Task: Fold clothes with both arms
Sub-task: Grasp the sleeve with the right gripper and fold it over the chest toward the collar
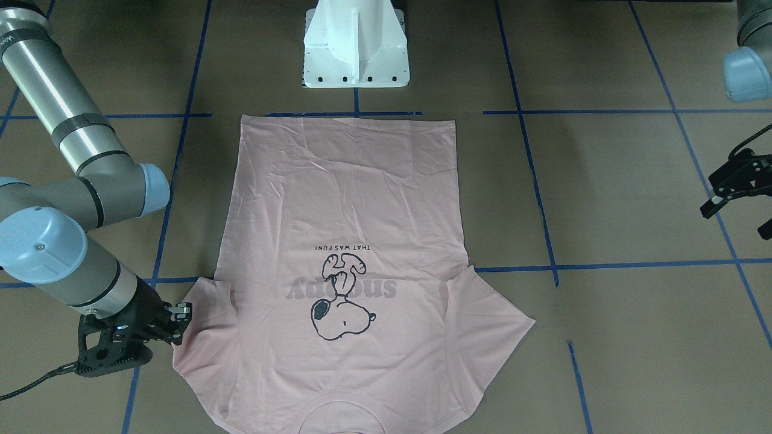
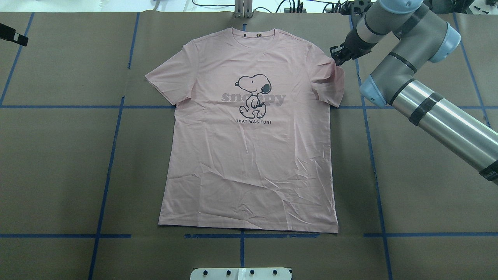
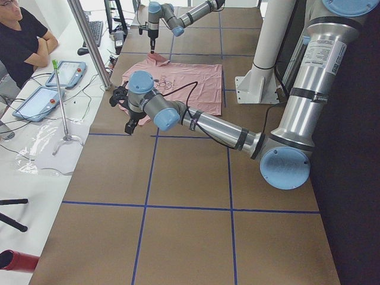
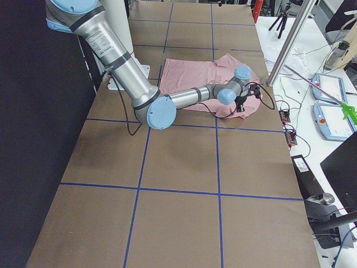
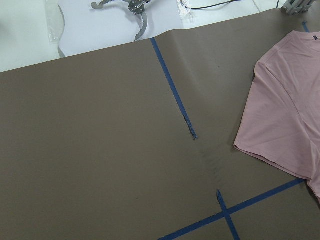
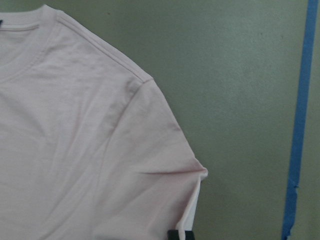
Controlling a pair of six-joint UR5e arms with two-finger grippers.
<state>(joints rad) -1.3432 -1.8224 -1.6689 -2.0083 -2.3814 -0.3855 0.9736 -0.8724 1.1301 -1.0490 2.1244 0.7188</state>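
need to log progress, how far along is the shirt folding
Done: nothing folded; the T-shirt lies flat, print up. In hand: the right gripper is at one sleeve edge, its fingers apparently closed on it; the left gripper hangs open off the cloth. Left: every fold.

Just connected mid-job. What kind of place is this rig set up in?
Probably a robotics lab workcell: the table under the pink T-shirt is brown paper marked with a blue tape grid, two teach pendants lie on the side bench, and a person with folded arms is beside it.
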